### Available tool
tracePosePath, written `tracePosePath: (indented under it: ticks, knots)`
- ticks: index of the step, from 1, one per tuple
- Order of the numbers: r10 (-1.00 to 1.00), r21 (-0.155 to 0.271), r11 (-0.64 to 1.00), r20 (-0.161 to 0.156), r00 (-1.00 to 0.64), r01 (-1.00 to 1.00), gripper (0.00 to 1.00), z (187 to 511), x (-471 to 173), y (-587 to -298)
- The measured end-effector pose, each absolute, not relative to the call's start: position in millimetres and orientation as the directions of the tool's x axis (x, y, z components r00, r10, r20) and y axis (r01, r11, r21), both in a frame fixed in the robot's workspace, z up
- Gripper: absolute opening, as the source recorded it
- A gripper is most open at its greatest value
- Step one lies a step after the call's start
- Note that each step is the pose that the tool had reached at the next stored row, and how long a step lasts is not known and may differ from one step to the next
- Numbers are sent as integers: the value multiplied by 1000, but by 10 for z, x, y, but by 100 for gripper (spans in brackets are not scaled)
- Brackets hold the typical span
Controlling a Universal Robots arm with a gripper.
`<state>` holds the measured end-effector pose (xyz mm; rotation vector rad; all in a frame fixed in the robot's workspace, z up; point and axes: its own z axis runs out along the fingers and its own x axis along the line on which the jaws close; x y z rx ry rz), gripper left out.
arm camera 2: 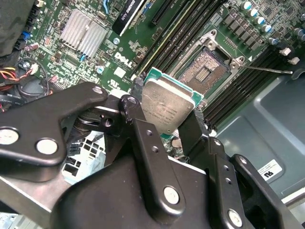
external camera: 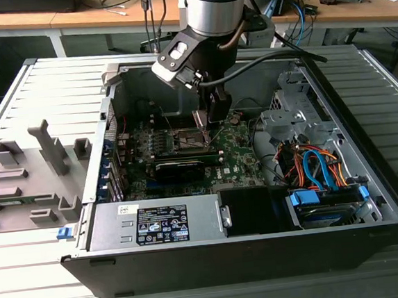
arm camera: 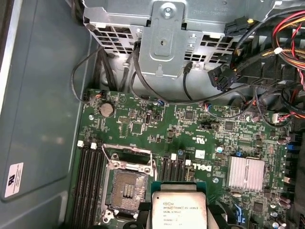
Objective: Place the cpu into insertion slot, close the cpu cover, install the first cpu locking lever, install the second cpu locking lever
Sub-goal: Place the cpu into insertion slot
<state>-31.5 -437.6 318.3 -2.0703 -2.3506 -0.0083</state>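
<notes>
My gripper (arm camera 2: 167, 113) is shut on the cpu (arm camera 2: 167, 107), a flat square chip with a silvery face and green edge, held by two opposite edges between black fingers (arm camera 2: 143, 138). The chip hangs above the motherboard, beside the insertion slot (arm camera 2: 205, 71) and apart from it. The slot's brownish-gold centre lies bare inside its grey metal rim. In the first wrist view the cpu (arm camera: 178, 210) is next to the insertion slot (arm camera: 126, 188). A thin metal lever (arm camera 2: 267, 70) sticks out from the slot's side. In the exterior view the gripper (external camera: 213, 113) is low inside the open computer case, just over the slot (external camera: 188, 139).
Black memory slots (arm camera 2: 176, 36) flank the socket. A finned heatsink (arm camera: 245, 174) sits on the board. A drive cage (arm camera: 164, 38) and cable bundles (external camera: 312, 163) crowd one end of the case. The case walls (external camera: 264, 255) enclose the work area.
</notes>
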Motion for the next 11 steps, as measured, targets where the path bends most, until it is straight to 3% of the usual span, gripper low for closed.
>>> tracePosePath:
  ticks: [11]
  knots:
    - [997,-2,71,9,-71,997,55,3174,-315,-4376]
